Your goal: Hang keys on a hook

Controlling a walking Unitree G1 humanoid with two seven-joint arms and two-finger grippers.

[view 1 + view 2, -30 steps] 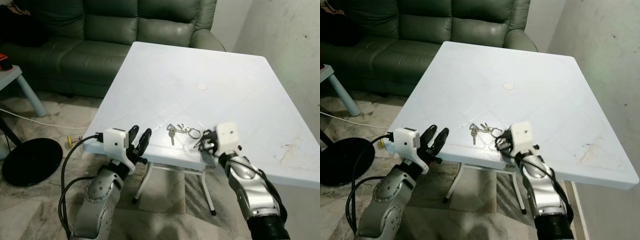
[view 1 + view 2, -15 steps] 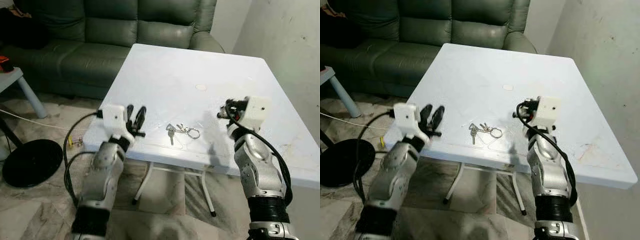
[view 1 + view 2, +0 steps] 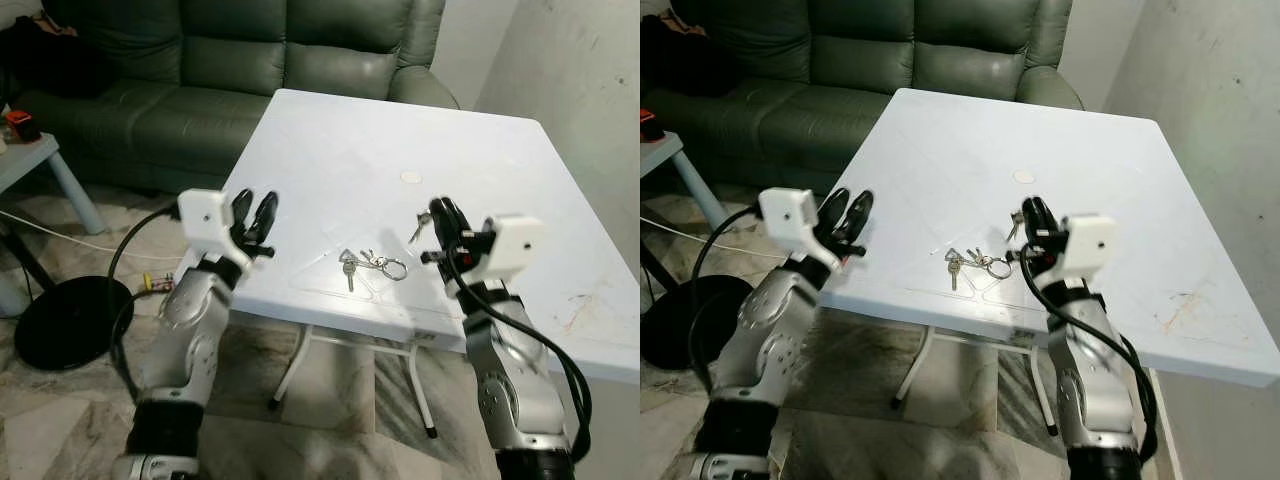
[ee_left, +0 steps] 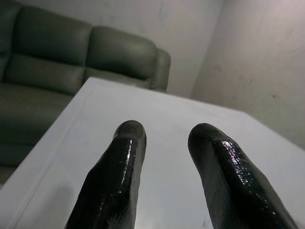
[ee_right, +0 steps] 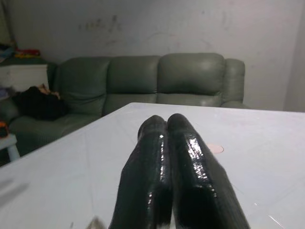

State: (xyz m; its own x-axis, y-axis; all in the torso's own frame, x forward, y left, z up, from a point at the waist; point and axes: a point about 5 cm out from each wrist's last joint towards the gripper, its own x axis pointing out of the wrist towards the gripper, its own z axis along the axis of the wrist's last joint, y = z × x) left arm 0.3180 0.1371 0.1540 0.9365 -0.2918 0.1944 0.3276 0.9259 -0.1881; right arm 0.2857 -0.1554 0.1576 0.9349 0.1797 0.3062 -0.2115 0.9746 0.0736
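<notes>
Just left of the right gripper point(image 3: 440, 215), fingers pressed together, the keys point(image 3: 362, 264) lie flat on the table point(image 3: 340, 150), the clearest blade toward the table's near edge, and the left gripper's fingers are parted.

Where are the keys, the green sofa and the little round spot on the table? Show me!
keys point(image 3: 362, 264), left eye view, on the bunch beside its ring.
green sofa point(image 3: 300, 40), left eye view, on a back cushion.
round spot point(image 3: 1024, 176), right eye view, on its middle, on the white table.
</notes>
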